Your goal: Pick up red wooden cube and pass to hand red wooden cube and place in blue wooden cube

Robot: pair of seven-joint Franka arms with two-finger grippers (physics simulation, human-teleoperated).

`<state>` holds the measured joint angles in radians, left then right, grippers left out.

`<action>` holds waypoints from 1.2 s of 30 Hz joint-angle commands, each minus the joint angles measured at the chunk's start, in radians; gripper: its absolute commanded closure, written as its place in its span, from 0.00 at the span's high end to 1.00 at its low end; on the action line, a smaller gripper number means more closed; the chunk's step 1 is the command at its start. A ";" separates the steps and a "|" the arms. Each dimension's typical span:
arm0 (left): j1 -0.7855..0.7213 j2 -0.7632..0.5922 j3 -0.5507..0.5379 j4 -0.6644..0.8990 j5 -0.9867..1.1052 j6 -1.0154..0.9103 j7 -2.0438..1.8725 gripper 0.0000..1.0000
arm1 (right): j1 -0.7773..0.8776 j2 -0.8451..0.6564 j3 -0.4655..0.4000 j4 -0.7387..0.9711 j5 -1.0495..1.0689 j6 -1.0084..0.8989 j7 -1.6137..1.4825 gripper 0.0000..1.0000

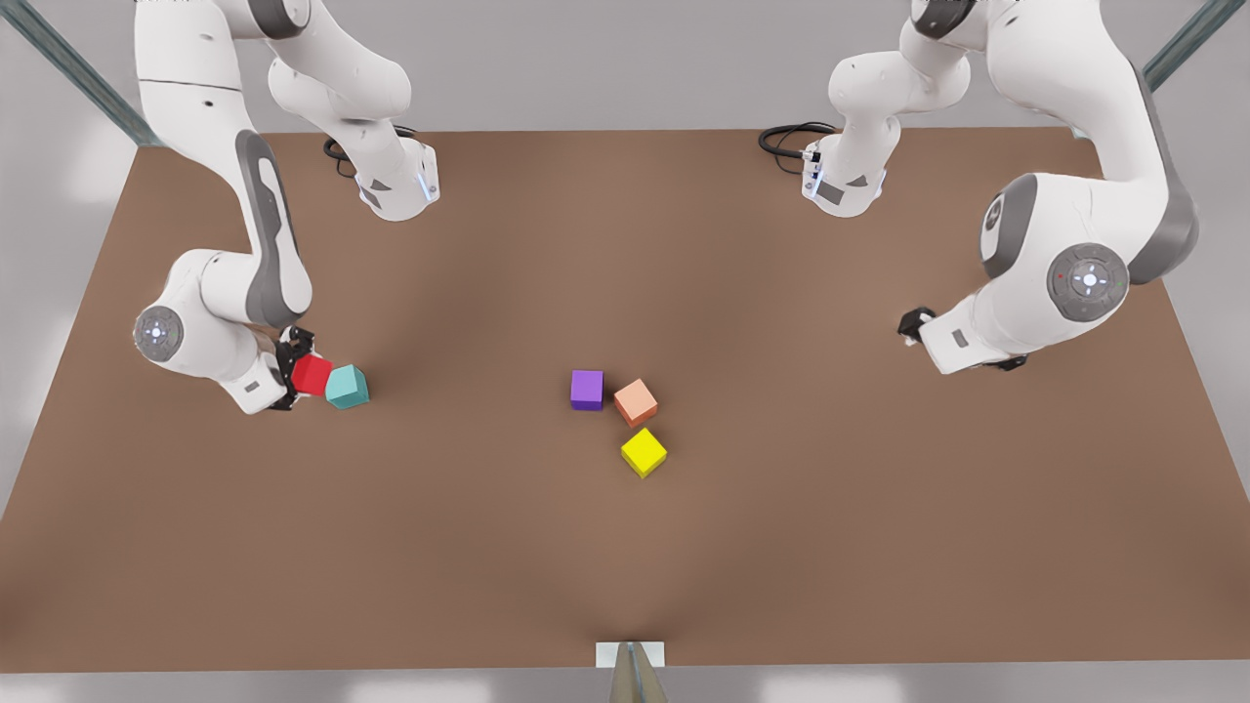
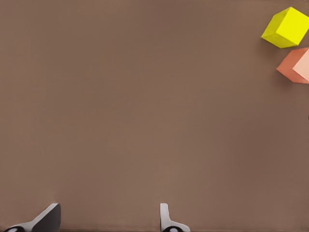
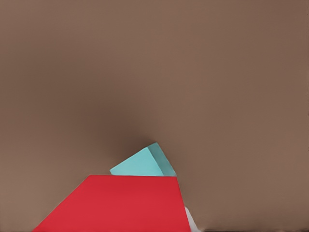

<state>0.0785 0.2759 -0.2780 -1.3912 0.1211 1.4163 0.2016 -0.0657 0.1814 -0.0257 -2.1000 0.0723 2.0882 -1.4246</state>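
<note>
Front view, from its left: the right claw [image 1: 296,374] grips the red cube [image 1: 312,374], apparently touching the teal cube [image 1: 347,387] on the table [image 1: 781,547]. Placing remains: lift, centre, release. Far right, the left claw [image 1: 916,324] waits, fingers apart.

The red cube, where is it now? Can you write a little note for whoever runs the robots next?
Right tool, at the front view's left: shut on the red wooden cube, right beside the blue wooden cube.
Left tool, at the front view's right: open, holding nothing, waiting over the bare table.
Done: red cube grasped and brought up to the blue one.
Left: set it on the blue cube and let go.
</note>
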 commanded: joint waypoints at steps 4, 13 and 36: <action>0.007 0.046 0.005 0.032 -0.012 -0.036 -0.172 1.00 | 0.023 0.001 0.004 -0.078 -0.031 0.228 0.865 0.55; 0.011 0.046 0.005 0.034 -0.026 -0.039 -0.174 1.00 | 0.021 -0.011 0.004 -0.163 -0.029 0.283 0.865 0.56; 0.014 0.052 0.003 0.028 -0.044 -0.040 -0.179 1.00 | 0.018 0.024 0.006 -0.235 -0.029 0.357 0.865 1.00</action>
<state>0.0924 0.3305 -0.2731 -1.3639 0.0762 1.3766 0.0493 -0.0473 0.2059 -0.0204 -2.3351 0.0452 2.4358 -0.7020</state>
